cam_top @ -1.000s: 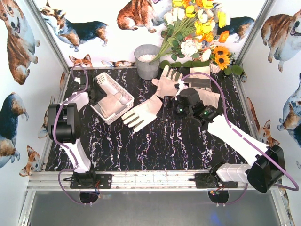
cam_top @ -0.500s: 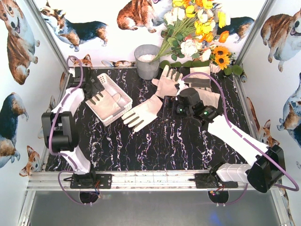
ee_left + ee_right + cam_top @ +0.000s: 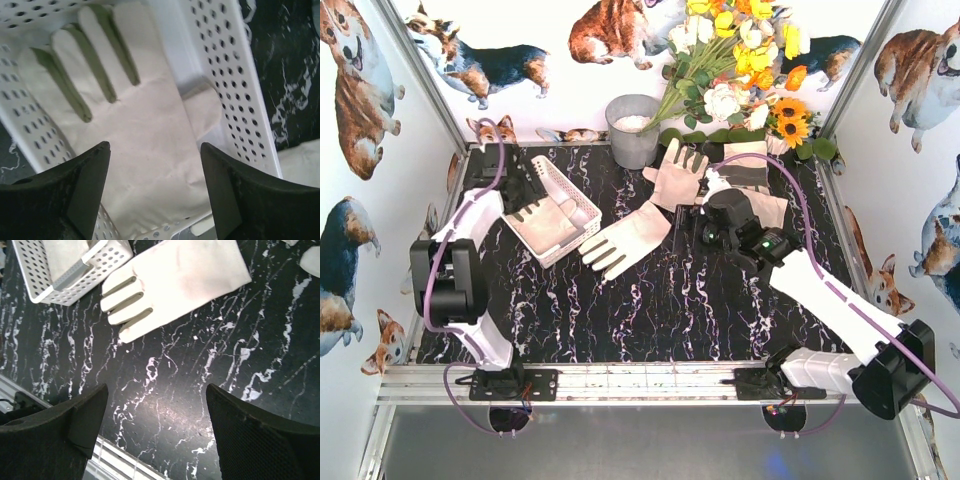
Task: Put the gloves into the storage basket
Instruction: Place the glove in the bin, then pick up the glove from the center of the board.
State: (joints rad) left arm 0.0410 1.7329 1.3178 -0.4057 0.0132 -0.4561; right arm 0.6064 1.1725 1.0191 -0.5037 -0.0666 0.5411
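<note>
The white perforated storage basket (image 3: 582, 199) (image 3: 235, 85) stands at the back left of the table. One cream glove (image 3: 552, 222) (image 3: 145, 130) lies flat inside it, grey-sided fingers spread. My left gripper (image 3: 528, 198) (image 3: 155, 157) hovers over that glove, open and holding nothing. A second glove (image 3: 630, 238) (image 3: 175, 280) lies on the black marble just right of the basket. A third glove (image 3: 675, 172) lies behind it, and more glove fabric (image 3: 752, 165) shows behind the right arm. My right gripper (image 3: 682, 232) (image 3: 157, 405) is open above bare table near the second glove.
A grey metal bucket (image 3: 633, 130) stands at the back centre, beside a bunch of artificial flowers (image 3: 740, 70). Corgi-printed walls enclose the table on three sides. An aluminium rail (image 3: 640, 381) with both arm bases runs along the near edge.
My left gripper opened wider and rose above the glove in the basket. The right arm shifted slightly right.
</note>
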